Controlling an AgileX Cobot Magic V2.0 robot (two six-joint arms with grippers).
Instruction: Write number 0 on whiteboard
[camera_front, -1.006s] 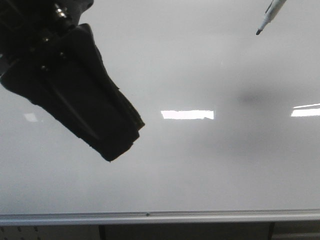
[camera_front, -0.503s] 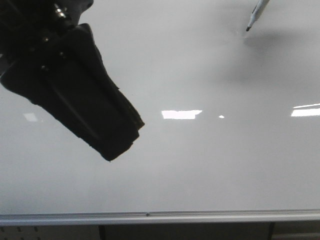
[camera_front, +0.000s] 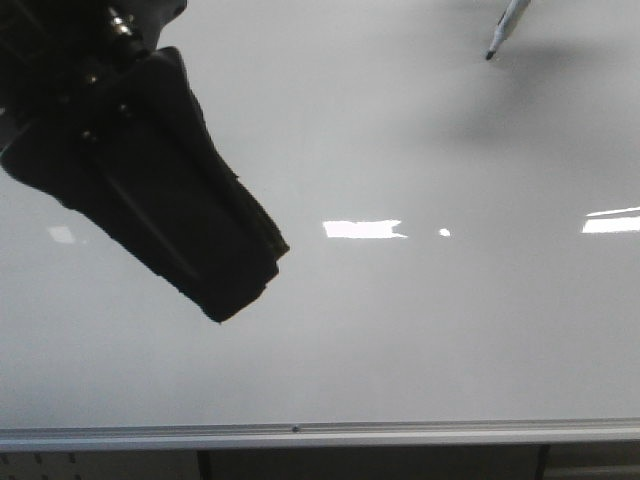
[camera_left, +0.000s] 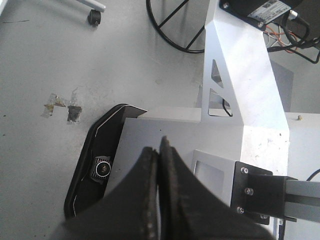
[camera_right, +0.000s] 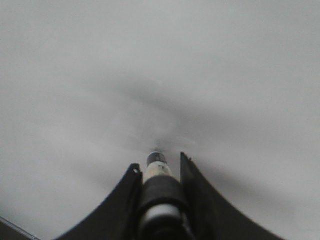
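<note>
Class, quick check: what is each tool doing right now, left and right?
Left tool: closed, holding nothing.
Right tool: closed on the marker, its tip at the whiteboard.

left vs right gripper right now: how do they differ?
The left gripper is shut on nothing, its fingers pressed together; the right gripper is shut on a marker.
The left gripper is aimed off the board, at the floor and the robot's frame; the right gripper aims the marker's tip at the whiteboard.
In the front view the left gripper looms large at left; of the right, only the marker shows at top right.
Both have dark fingers.
</note>
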